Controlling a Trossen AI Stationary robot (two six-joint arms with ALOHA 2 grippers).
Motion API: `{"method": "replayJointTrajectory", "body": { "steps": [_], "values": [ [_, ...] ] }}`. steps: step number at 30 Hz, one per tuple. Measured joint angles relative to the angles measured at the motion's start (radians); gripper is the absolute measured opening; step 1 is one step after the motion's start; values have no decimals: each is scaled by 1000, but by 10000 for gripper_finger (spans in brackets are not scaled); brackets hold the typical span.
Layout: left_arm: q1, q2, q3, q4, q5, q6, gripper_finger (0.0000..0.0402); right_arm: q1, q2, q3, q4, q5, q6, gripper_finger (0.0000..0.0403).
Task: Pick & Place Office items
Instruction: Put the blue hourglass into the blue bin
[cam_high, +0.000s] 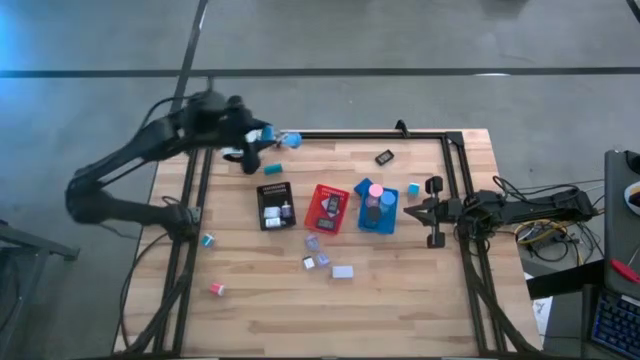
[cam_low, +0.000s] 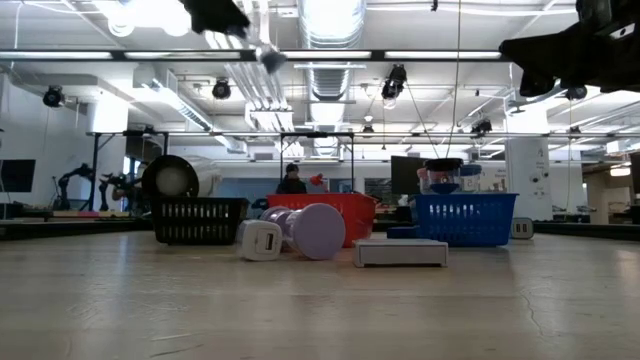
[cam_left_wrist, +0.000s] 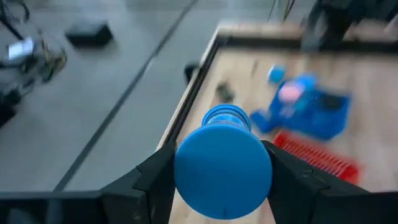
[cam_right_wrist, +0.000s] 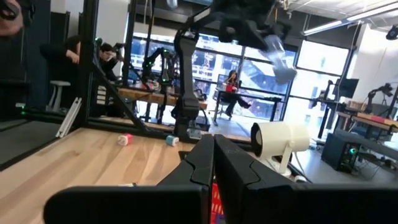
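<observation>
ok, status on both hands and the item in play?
Left hand shut on blue sand timer, raised near table's far-left corner. Right hand shut, empty, parked beside blue tray. Nothing in the way.

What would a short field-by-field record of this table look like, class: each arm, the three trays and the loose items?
left gripper: raised over the table's far left corner, fingers shut on a blue sand timer
right gripper: above the table's right side beside the blue tray, fingers shut, empty
trays: black tray, red tray and blue tray in a row mid-table
blue tray contents: pink cap among others
loose items: small blocks in front of the trays; two small pieces near the left edge
</observation>
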Motion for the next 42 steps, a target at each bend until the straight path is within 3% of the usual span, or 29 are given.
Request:
{"method": "replayJointTrajectory", "body": {
  "steps": [8, 13, 18, 21, 26, 37, 42],
  "values": [
    [-80, -379, -336, 267, 22, -143, 199, 0, 0, 0, 6, 0, -1, 8],
    [-105, -595, -635, 639, 103, -294, 199, 0, 0, 0, 6, 0, 13, 8],
    [-114, -715, -886, 915, 143, -388, 199, 0, 0, 0, 7, 0, 11, 8],
    [-115, -748, -1007, 1064, 143, -405, 199, 0, 0, 0, 8, 1, 12, 8],
    [-115, -747, -1137, 1165, 143, -449, 199, 0, 5, 0, 7, 0, 18, 8],
    [-115, -747, -1309, 1328, 141, -450, 199, 0, 24, 0, 9, 1, -4, 8],
    [-115, -748, -1326, 1332, 140, -450, 199, 0, 24, 0, 27, 2, -23, 8]
  ]
}}
